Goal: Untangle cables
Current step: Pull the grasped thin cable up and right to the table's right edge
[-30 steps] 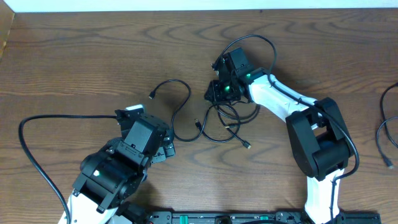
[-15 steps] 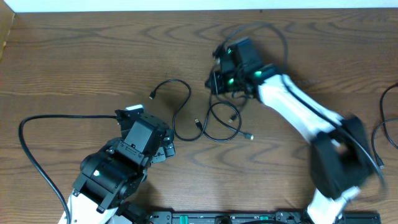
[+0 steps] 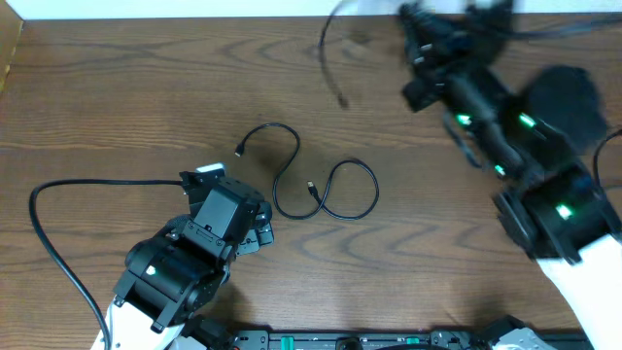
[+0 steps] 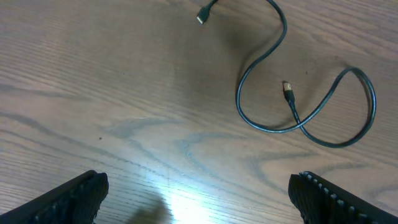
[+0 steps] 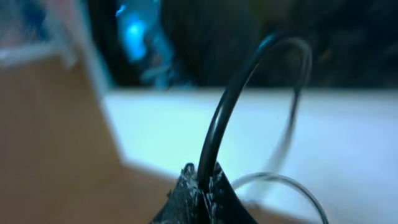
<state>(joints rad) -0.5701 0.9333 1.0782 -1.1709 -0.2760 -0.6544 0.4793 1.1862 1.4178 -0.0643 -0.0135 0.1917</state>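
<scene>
My right end effector [image 5: 200, 186] is pinched fully shut on one thin black cable [image 5: 231, 106]. The cord rises out of the closed tips in a springy arc. That tells me it is light and limp, with just enough stiffness to hold a curve. It is far thinner than the pads, so I judge it could slide through the grip if I jerk it. Overhead, that arm is high over the far edge of the tabletop [image 3: 146, 97] and smeared by motion. The held cord trails away from it with its free plug end [image 3: 343, 100] dangling. Because of the blur I can't say for sure how much of the cord hangs free, though it looks apart from the other one.

My left end effector [image 4: 199, 208] is spread wide and holds nothing, hovering well above the wood near my side.

Just beyond it the second cable [image 4: 300, 124] lies flat in a loose S. It crosses itself once near its small metallic plug [image 4: 286, 87], and its other end [image 4: 202, 15] lies further out. I see a crossing here, not a tight knot.

If I take this one, I'd grip the cord just behind a plug, where it is stiffest. The connector shoulder there should stop it slipping. Pulling on the plug itself could strain the joint.
</scene>
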